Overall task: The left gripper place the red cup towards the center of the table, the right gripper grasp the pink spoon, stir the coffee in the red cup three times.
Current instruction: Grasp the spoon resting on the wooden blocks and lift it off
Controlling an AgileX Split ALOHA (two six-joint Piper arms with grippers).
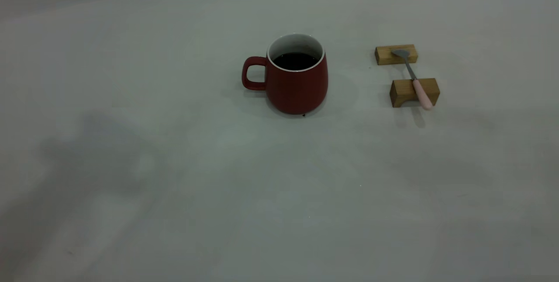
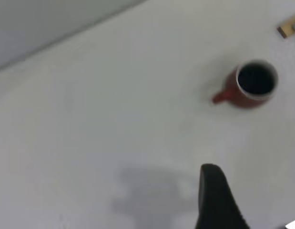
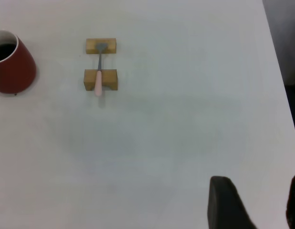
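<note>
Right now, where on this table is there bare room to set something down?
Most of the table is bare: everything left of the red cup and in front of it. A gap lies between the cup and the two wooden blocks bearing the pink spoon; that right-hand cluster is tightest.

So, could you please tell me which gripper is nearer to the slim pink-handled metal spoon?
Probably right. The right gripper hangs well off the slim pink-handled metal spoon on its wooden blocks; from the left gripper the spoon lies beyond the dark red cup.
</note>
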